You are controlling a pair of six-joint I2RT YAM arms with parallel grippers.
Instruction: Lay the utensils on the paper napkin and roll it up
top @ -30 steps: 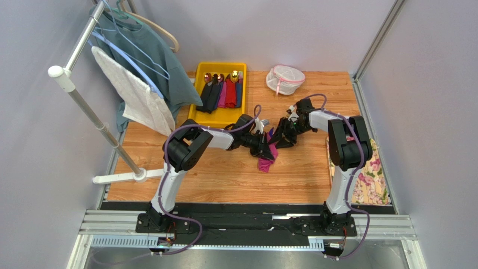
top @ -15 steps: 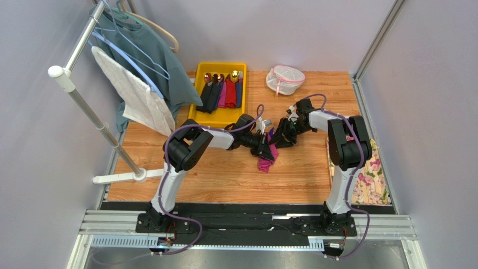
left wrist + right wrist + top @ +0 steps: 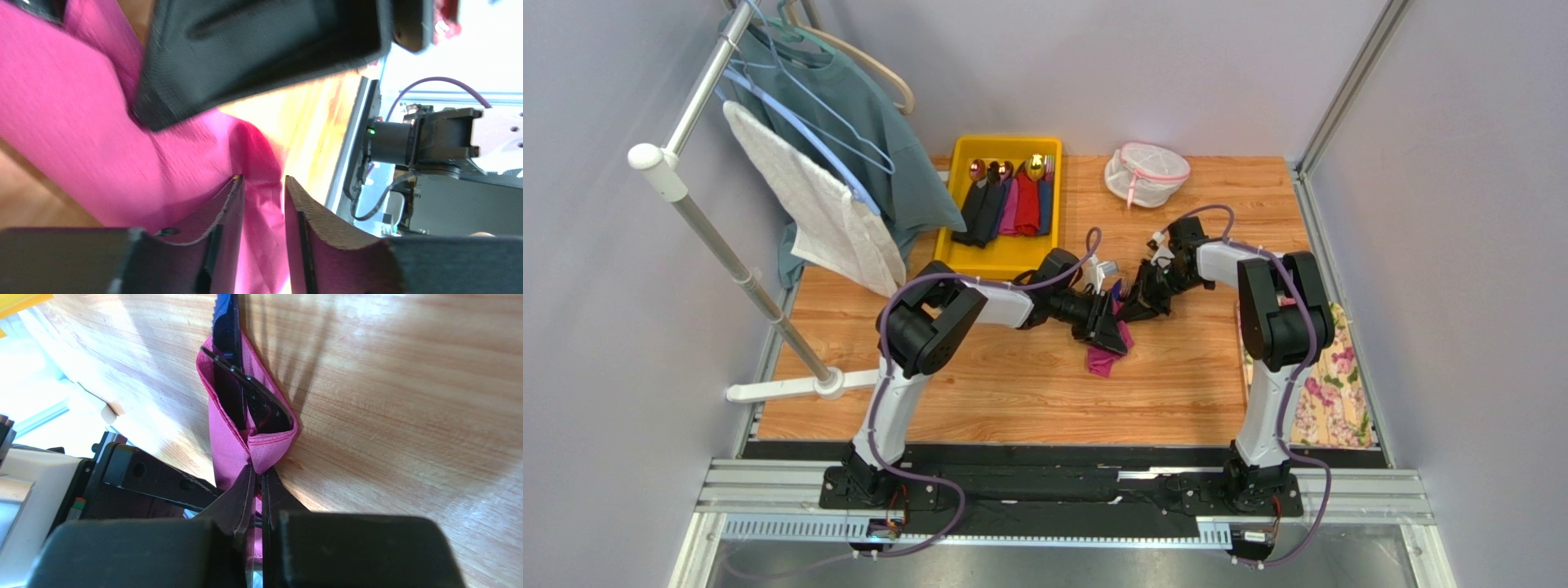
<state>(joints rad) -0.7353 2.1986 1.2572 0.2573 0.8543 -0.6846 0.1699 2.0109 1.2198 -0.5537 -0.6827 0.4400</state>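
Far left: clothes rack (image 3: 707,214) with hung garments, same as before. Yellow tray (image 3: 955,245) at back left of the table (image 3: 1014,392), sleeved cutlery (image 3: 1014,202) in it, not task items, unmoved

Left gripper (image 3: 1102,321) mid-table, low on the paper napkin (image 3: 1102,358). CHANGE: it was clamped a moment ago, now the jaws have parted a little. Wrist view shows a narrow gap between the fingers (image 3: 215,214), with pink paper behind and through the gap. Nothing pinched that I can see, so left has just let go

Paper napkin lies mid-table between the two grippers, not flat. It's folded into a loose lengthwise wrap, tail trailing toward the near edge. Utensils (image 3: 232,367) sit inside the fold, dark ends poking out the far side. Cannot tell how many pieces

Right gripper (image 3: 1133,303) is just beside the left one. CHANGE: was part open, now closed tight on the napkin's gathered edge, paper squeezed between its tips

Meaning, my read: the hold has passed from left to right. Utensils are already in the napkin and rolling is under way, but the wrap is loose, not finished. Left looks free to re-grip and tuck. Risks: thin paper tearing at the pinch, cutlery sliding out the open end

Right side: mesh pouch (image 3: 1146,172) at the back, floral cloth (image 3: 1339,392) at the right edge, both unmoved
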